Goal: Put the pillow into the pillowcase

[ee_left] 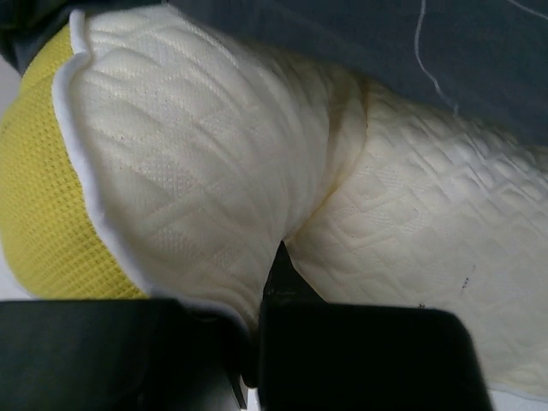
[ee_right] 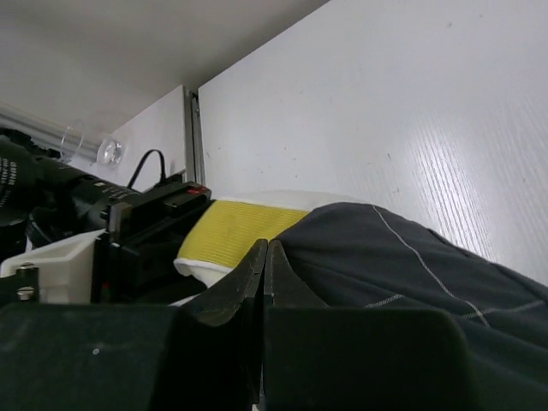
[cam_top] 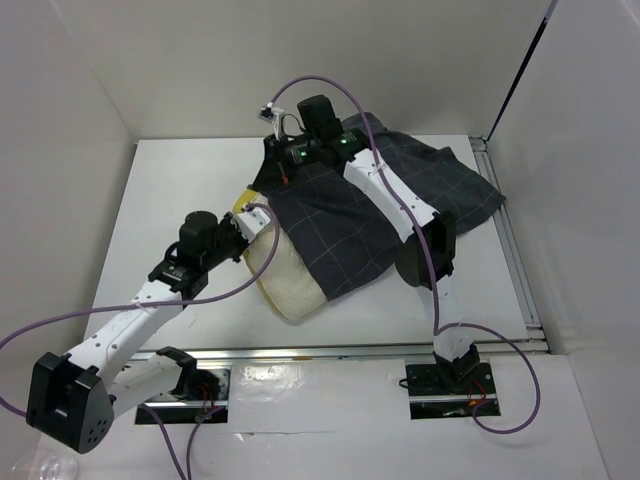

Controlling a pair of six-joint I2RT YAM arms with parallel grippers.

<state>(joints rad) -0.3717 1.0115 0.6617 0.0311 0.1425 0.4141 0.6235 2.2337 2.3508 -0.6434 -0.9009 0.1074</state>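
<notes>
The cream quilted pillow [cam_top: 285, 285] lies at the table's middle, its far half under the dark grid-lined pillowcase [cam_top: 350, 220]. My left gripper [cam_top: 252, 228] is at the pillow's left end, shut on a fold of it. Up close, the pillow [ee_left: 197, 145] bulges over the left gripper [ee_left: 257, 291], its yellow mesh side to the left, with the pillowcase [ee_left: 445, 51] above. My right gripper [cam_top: 272, 165] sits at the case's far left corner. In its own view the right gripper [ee_right: 266, 248] is shut, and the pillowcase [ee_right: 385, 257] edge rises from its tips, beside the pillow's [ee_right: 235, 227] yellow side.
White walls [cam_top: 80, 110] box in the table on three sides. Metal rails run along the front [cam_top: 350, 350] and right [cam_top: 512, 250] edges. Purple cables [cam_top: 330, 85] loop above both arms. The left arm's black wrist [ee_right: 145, 235] is close beside the right gripper.
</notes>
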